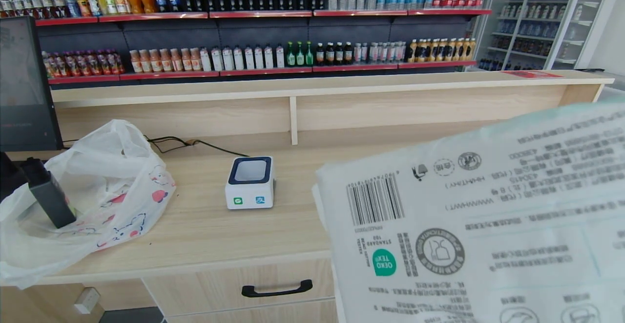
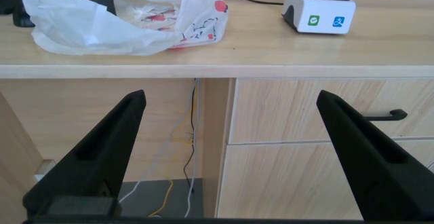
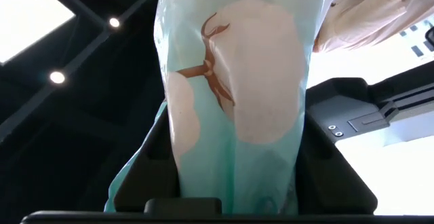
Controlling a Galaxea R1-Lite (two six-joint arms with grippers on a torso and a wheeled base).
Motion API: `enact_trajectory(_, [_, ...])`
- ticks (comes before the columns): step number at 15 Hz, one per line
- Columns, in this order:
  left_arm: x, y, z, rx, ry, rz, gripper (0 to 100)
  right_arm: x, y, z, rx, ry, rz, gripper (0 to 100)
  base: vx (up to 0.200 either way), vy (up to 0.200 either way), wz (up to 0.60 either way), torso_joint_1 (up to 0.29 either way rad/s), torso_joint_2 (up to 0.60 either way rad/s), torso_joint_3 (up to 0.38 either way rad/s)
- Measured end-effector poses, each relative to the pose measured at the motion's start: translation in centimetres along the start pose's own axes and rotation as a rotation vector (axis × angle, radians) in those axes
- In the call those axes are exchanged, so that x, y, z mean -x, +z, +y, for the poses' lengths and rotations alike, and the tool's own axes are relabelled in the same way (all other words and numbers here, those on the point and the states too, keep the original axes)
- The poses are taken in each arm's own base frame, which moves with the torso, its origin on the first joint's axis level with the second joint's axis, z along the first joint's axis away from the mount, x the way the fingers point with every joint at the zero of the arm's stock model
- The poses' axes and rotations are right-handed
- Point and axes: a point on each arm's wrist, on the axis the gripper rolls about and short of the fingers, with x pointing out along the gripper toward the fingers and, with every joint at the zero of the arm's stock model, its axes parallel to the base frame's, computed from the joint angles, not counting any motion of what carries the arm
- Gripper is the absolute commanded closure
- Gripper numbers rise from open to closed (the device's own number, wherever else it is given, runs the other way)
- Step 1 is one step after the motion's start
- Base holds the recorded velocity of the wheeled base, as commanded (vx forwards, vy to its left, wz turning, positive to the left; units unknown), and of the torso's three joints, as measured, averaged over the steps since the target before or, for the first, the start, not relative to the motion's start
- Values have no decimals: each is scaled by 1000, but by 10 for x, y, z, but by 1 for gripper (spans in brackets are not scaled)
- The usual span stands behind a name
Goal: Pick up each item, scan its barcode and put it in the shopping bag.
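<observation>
A large white soft package (image 1: 488, 225) with print and a barcode (image 1: 375, 198) is held up close before the head camera, to the right of the scanner. Its teal side with a cotton picture (image 3: 234, 81) sits between the fingers of my right gripper (image 3: 234, 159), which is shut on it. The white scanner (image 1: 249, 182) stands mid-counter, window facing up. The white shopping bag (image 1: 105, 186) lies at the counter's left with a dark box (image 1: 49, 198) standing in it. My left gripper (image 2: 230, 102) hangs open and empty in front of the counter edge, facing the drawers.
A dark monitor (image 1: 24, 83) stands at the far left, and a black cable (image 1: 195, 143) runs behind the bag to the scanner. A raised wooden ledge (image 1: 312, 91) backs the counter. Drawers with a black handle (image 1: 277, 289) sit below.
</observation>
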Motion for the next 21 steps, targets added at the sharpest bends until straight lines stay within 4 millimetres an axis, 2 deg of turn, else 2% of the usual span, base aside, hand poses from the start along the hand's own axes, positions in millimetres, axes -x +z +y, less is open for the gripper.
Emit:
enact_trajectory(3, [0, 0, 0, 0, 0, 0, 0, 7, 7, -17, 102, -8, -13, 100, 0, 0, 0, 0, 0, 0])
enact_trajectory(5, [0, 0, 0, 0, 0, 0, 0, 15, 5, -27, 243, -5, -30, 100, 0, 0, 0, 0, 0, 0])
enact_trajectory(7, [0, 0, 0, 0, 0, 0, 0, 25, 0, -45, 453, -2, -54, 100, 0, 0, 0, 0, 0, 0])
enact_trajectory(10, [0, 0, 0, 0, 0, 0, 0, 41, -3, -80, 862, -19, -98, 100, 0, 0, 0, 0, 0, 0])
enact_trajectory(11, [0, 0, 0, 0, 0, 0, 0, 45, -2, -86, 918, -25, -117, 100, 0, 0, 0, 0, 0, 0])
enact_trajectory(13, [0, 0, 0, 0, 0, 0, 0, 51, -1, -81, 1068, -16, -200, 100, 0, 0, 0, 0, 0, 0])
enact_trajectory(15, [0, 0, 0, 0, 0, 0, 0, 54, 1, -70, 1291, -28, -266, 100, 0, 0, 0, 0, 0, 0])
enact_trajectory(17, [0, 0, 0, 0, 0, 0, 0, 57, 8, -70, 1515, -74, -296, 100, 0, 0, 0, 0, 0, 0])
enact_trajectory(19, [0, 0, 0, 0, 0, 0, 0, 59, 21, -73, 1739, -144, -314, 100, 0, 0, 0, 0, 0, 0])
enact_trajectory(21, [0, 0, 0, 0, 0, 0, 0, 66, 45, -74, 1994, -269, -392, 100, 0, 0, 0, 0, 0, 0])
